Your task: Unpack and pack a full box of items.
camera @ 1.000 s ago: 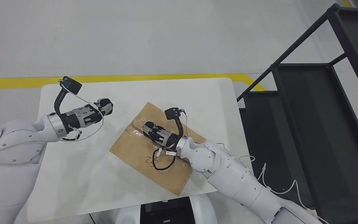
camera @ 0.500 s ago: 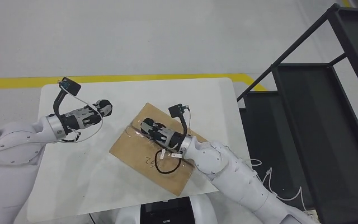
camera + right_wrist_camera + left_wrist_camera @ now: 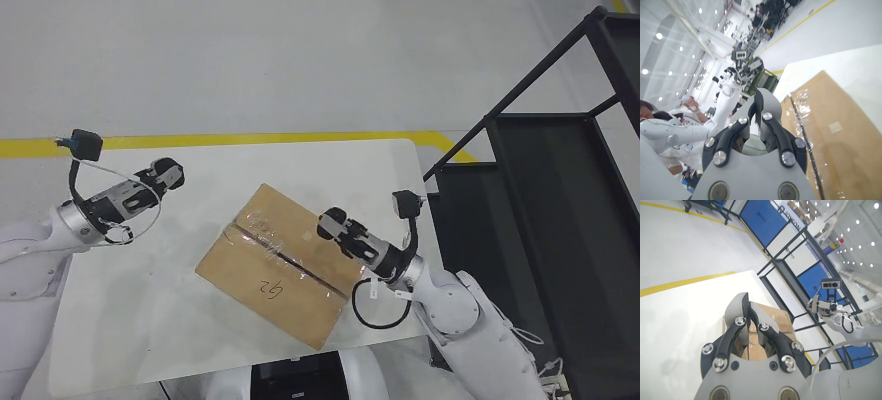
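A brown cardboard box (image 3: 282, 262), sealed along its top seam with clear tape, lies at an angle in the middle of the white table (image 3: 140, 300). My right gripper (image 3: 330, 222) hangs above the box's right edge, shut and holding nothing; the right wrist view shows the gripper (image 3: 758, 96) with the taped box (image 3: 838, 132) beside it. My left gripper (image 3: 168, 175) is over the table's far left part, well apart from the box. It is shut and holds nothing. In the left wrist view this gripper (image 3: 747, 301) has the box (image 3: 780, 321) behind it.
A black metal rack (image 3: 560, 200) stands close to the table's right side. A yellow floor line (image 3: 250, 142) runs behind the table's far edge. Bare table surface lies to the left of the box and in front of it.
My right gripper has pulled back from the middle of the box top to its right edge. My left gripper has drawn away to the left, farther from the box.
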